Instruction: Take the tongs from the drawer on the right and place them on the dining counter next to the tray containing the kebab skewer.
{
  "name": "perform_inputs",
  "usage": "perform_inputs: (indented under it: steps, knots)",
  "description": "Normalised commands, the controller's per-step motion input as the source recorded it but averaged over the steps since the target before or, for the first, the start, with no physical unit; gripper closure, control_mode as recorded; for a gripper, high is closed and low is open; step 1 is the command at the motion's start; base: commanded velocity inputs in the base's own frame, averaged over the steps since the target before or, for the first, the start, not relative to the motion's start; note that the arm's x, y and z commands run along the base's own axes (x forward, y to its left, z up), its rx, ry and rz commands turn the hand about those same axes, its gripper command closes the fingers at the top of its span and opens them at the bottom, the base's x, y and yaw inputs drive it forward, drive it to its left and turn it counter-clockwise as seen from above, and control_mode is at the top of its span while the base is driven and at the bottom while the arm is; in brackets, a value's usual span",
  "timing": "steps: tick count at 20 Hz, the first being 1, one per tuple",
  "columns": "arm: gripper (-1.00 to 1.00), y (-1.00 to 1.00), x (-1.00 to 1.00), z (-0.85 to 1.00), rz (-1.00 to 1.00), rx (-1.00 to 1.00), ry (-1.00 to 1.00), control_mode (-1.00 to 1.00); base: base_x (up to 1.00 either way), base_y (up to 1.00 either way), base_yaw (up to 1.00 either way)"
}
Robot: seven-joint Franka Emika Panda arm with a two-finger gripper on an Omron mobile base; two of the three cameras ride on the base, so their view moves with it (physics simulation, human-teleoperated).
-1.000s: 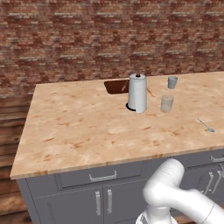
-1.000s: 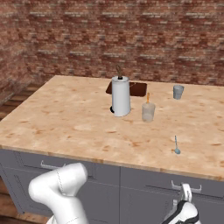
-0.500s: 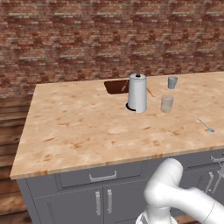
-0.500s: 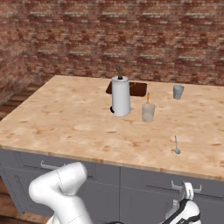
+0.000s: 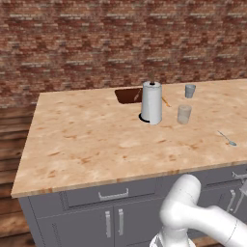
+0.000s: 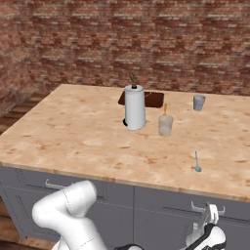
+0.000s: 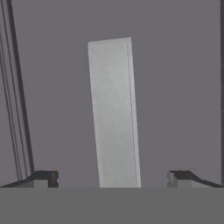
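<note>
On the desk (image 6: 73, 132), the tray (image 6: 151, 99) is lying half hidden behind the towel roll (image 6: 135, 107), and the skewer (image 6: 165, 108) beside it is showing only as a thin orange tip. Two cups (image 6: 165, 125) and a spoon (image 6: 197, 162) are sitting further right. Low at the cabinet front, the gripper (image 7: 112, 178) is standing spread wide around a pale handle (image 7: 114, 113), gripping nothing; the drawer (image 7: 175, 87) is staying shut, tongs unseen.

Even, flat rendered light; soft shadows, slight blur.
</note>
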Motion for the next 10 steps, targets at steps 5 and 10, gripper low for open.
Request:
perform_inputs:
  steps: [5, 10]
  knots:
    - [-1.0, 0.01, 0.04, -0.42, 0.0, 0.0, -0.1, -1.0, 0.0, 0.0, 0.0]
    - [1.0, 0.17, 0.15, -0.49, 0.0, 0.0, -0.07, -1.0, 0.0, 0.0, 0.0]
